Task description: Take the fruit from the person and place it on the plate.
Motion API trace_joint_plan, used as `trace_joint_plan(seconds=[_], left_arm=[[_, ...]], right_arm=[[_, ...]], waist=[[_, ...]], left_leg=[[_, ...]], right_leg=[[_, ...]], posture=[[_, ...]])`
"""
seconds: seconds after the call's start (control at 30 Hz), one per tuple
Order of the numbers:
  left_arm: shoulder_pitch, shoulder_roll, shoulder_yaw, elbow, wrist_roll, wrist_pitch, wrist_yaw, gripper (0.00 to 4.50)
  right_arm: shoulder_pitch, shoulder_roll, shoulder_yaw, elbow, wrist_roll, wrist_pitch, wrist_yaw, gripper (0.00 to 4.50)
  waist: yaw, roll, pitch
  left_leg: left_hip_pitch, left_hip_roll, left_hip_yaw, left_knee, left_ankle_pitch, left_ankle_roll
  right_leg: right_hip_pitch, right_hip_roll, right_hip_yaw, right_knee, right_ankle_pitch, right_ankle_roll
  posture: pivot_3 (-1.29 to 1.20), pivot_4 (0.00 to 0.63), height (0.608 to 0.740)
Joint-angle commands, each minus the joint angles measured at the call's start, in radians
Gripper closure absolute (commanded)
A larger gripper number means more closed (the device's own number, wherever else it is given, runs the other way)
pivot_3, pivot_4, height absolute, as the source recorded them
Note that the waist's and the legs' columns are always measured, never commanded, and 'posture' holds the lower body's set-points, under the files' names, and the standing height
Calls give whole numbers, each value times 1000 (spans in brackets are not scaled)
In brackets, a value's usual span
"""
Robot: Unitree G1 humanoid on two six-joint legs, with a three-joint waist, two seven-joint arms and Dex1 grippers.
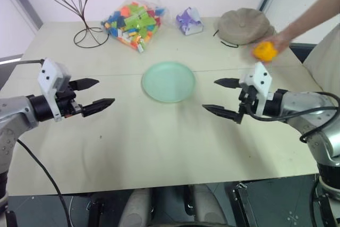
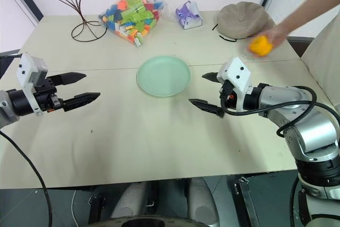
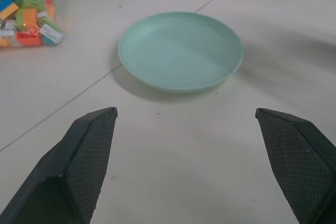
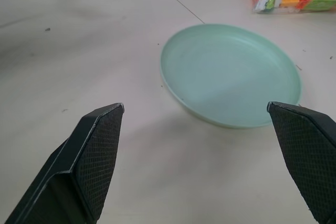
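Note:
The pale green plate point(image 1: 169, 81) lies empty at the middle of the table. A person's hand point(image 1: 280, 42) reaches in from the far right, holding the orange-yellow fruit point(image 1: 264, 51) above the table's right side. My right gripper point(image 1: 215, 96) hovers open to the right of the plate, below and left of the fruit, with nothing between its fingers. Left of the plate, my left gripper point(image 1: 105, 92) is open and empty as well. Both wrist views look across at the plate point(image 3: 181, 51) between wide-spread fingers point(image 4: 97, 153).
At the table's back stand a wire stand point(image 1: 79, 9), a clear bag of coloured toy bricks point(image 1: 133, 22), a small purple object point(image 1: 189, 20) and a floppy beige hat point(image 1: 244, 25). The table's front edge runs well below both grippers.

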Motion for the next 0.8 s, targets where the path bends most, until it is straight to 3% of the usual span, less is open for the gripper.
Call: trace_joint_plan(seconds=[0.03, 0.8], left_arm=[[-6, 13, 29, -27, -17, -9, -7, 74], [-24, 6, -8, -9, -23, -13, -14, 74]], right_arm=[[-4, -23, -48, -32, 12, 0, 5, 0], [25, -58, -104, -81, 50, 60, -8, 0]], waist=[[0, 0, 0], [0, 0, 0]], left_leg=[[0, 0, 0, 0, 0, 0], [0, 0, 0, 0, 0, 0]], right_leg=[[0, 0, 0, 0, 0, 0], [0, 0, 0, 0, 0, 0]], posture=[[0, 150, 740], [0, 150, 740]])
